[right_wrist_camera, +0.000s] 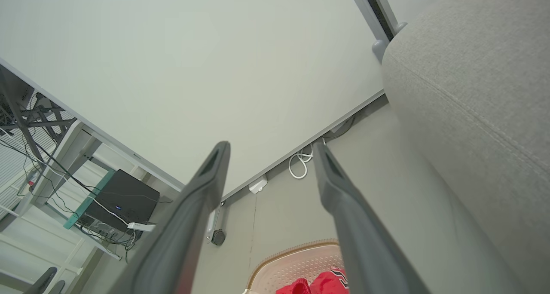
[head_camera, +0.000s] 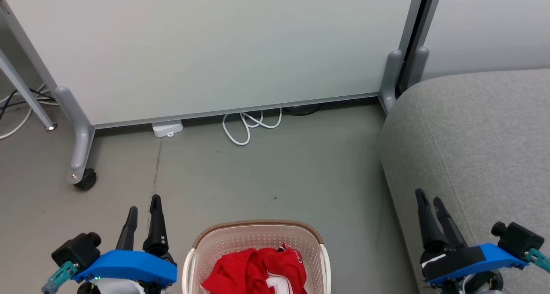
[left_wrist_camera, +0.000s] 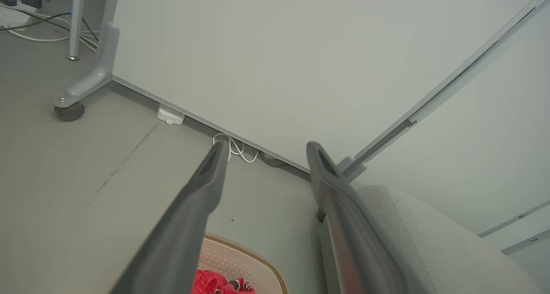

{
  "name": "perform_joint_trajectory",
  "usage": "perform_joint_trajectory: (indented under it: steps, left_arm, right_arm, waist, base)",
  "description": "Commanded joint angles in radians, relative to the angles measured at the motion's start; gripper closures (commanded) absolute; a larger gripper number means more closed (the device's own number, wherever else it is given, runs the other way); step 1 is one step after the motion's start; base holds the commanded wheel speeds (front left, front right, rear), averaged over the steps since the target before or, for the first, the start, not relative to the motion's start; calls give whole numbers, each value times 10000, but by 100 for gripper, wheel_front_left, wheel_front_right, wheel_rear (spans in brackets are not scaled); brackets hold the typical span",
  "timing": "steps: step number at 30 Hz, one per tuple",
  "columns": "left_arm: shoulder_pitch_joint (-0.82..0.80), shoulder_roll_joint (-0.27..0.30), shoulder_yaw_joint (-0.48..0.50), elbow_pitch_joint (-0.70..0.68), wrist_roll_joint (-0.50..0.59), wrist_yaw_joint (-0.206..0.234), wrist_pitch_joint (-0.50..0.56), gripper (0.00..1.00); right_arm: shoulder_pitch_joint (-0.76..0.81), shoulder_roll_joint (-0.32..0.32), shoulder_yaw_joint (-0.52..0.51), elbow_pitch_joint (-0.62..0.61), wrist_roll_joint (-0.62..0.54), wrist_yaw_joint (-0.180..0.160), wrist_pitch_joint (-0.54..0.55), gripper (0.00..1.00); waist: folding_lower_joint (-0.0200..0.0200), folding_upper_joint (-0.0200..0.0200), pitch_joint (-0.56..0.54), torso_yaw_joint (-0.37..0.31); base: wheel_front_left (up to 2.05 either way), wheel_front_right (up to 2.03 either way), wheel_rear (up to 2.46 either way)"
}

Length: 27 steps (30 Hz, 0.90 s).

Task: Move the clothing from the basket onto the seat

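Observation:
The cream basket (head_camera: 258, 231) with its brown rim band stands on the floor at the bottom middle of the head view. Crumpled red clothing (head_camera: 258, 268) with white patches lies inside it; the same clothing (left_wrist_camera: 217, 283) peeks in at the bottom of the left wrist view, and the clothing (right_wrist_camera: 320, 284) shows low in the right wrist view. The grey seat (head_camera: 472, 148) rises at the right. My left gripper (head_camera: 144, 206) hangs open to the left of the basket, holding nothing. My right gripper (head_camera: 429, 199) is open and empty in front of the seat's edge.
A pale partition panel (head_camera: 215, 49) on grey wheeled feet (head_camera: 84, 180) closes off the far side. A white cable (head_camera: 249, 126) and a small white box (head_camera: 167, 128) lie at its base. Bare grey floor (head_camera: 279, 173) stretches between panel and basket.

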Motion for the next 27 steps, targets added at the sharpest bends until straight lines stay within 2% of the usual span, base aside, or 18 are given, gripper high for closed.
perform_joint_trajectory:
  steps: [1, 11, 27]
  left_arm:
    - [-260, 142, -132, -151, 518, 111, -139, 0]
    - [-331, 366, -605, -73, 1788, 352, -440, 0]
    - [-384, 485, -967, 13, 3120, 576, -835, 0]
  right_arm:
    - [-260, -68, 51, -110, -544, 24, -138, 0]
    - [-290, -79, 165, -94, -1872, 24, -413, 0]
    - [-329, -93, 315, -80, -3527, 28, -662, 0]
  waist:
    - [-1, -1, 3, 6]
    - [-1, -1, 19, 20]
    - [-1, -1, 78, 22]
  base:
    - [0, 0, 0]
    - [0, 0, 0]
    - [0, 0, 0]
